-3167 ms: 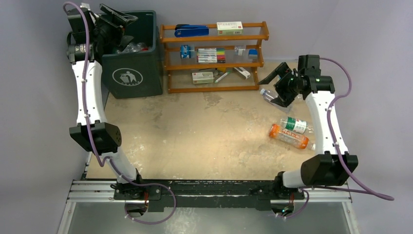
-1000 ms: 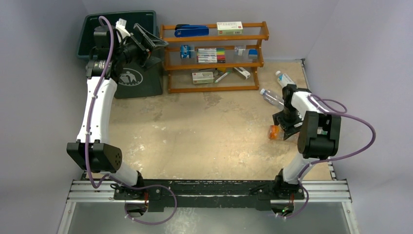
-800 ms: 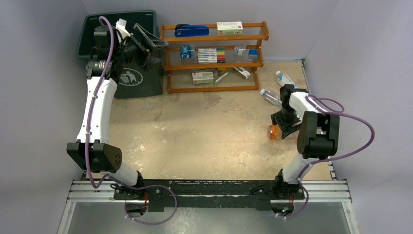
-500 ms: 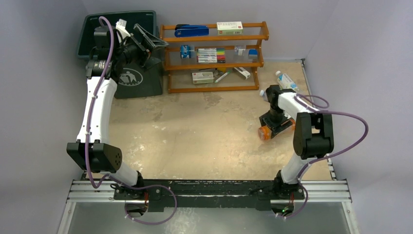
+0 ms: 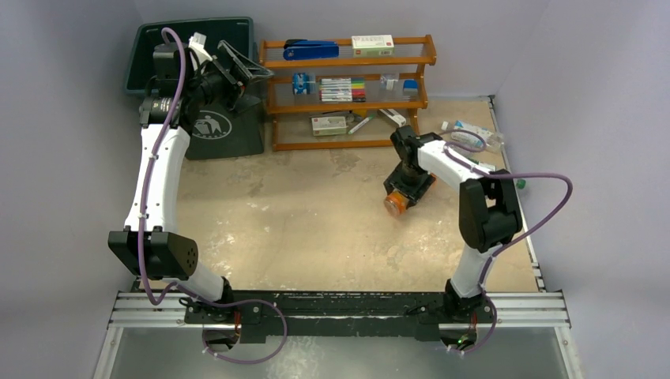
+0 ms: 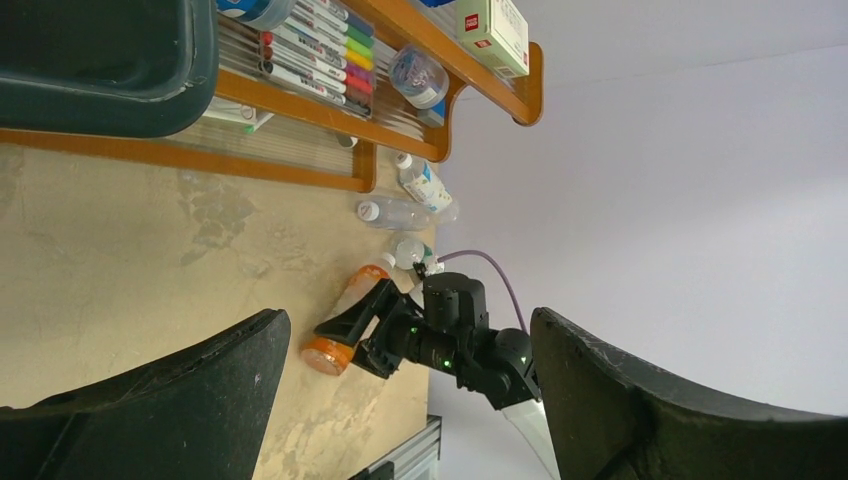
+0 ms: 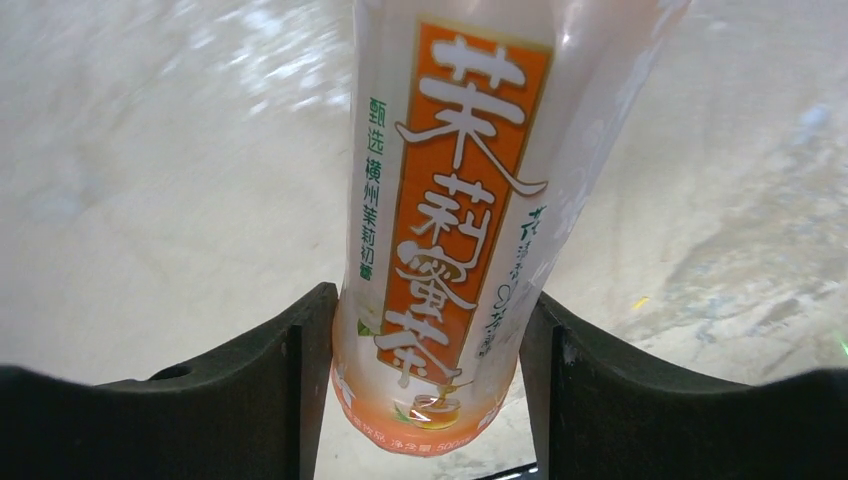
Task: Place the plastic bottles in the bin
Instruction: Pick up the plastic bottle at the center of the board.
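Observation:
My right gripper (image 5: 404,189) is shut on an orange-labelled plastic bottle (image 5: 396,202), held over the sandy table right of centre. In the right wrist view the bottle (image 7: 450,200) fills the gap between both fingers (image 7: 300,380), its base away from the camera. A clear bottle (image 5: 472,129) lies at the back right, and a green cap (image 5: 519,183) peeks out beside the right arm. The dark green bin (image 5: 207,125) stands at the back left. My left gripper (image 5: 237,71) hangs open and empty by the bin's right rim. The left wrist view shows the bin wall (image 6: 100,70) and the held bottle (image 6: 340,330).
An orange-brown wooden rack (image 5: 348,87) with markers, small boxes and a blue stapler stands right of the bin. In the left wrist view two clear bottles (image 6: 400,212) lie near the rack's end (image 6: 450,110). The table ends at the wall on the right.
The right gripper closed on the orange bottle and carried it left from the right edge towards the middle of the table. The left arm moved to the right.

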Action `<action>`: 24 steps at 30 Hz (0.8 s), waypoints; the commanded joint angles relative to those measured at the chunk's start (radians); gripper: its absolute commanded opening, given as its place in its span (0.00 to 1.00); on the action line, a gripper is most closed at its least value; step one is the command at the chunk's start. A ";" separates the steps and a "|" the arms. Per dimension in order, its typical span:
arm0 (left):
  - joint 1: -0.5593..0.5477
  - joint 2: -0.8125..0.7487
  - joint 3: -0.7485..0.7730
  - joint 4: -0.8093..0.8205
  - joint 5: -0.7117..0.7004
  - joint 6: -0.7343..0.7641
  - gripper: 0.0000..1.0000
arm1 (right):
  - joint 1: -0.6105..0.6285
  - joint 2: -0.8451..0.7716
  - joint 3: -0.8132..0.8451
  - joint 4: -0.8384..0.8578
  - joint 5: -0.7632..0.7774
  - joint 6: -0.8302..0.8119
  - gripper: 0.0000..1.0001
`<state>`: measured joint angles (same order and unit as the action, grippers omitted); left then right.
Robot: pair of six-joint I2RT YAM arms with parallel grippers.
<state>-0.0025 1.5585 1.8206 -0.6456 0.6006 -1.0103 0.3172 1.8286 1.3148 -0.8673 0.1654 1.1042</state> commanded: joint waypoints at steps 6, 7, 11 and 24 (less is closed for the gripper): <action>-0.007 -0.034 0.008 0.032 0.008 0.010 0.90 | 0.105 -0.086 0.102 0.143 -0.172 -0.257 0.21; -0.007 -0.035 0.006 0.036 0.008 0.006 0.90 | 0.113 -0.092 0.112 0.155 -0.191 -0.284 0.21; -0.007 -0.042 -0.002 0.058 0.015 -0.010 0.90 | 0.141 -0.132 0.170 0.200 -0.261 -0.378 0.23; -0.009 -0.123 -0.194 0.396 0.130 -0.237 0.90 | 0.154 -0.133 0.480 0.300 -0.670 -0.631 0.27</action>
<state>-0.0032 1.4960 1.6752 -0.4664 0.6632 -1.1278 0.4683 1.7061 1.7058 -0.6247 -0.2855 0.5858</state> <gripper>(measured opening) 0.899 0.622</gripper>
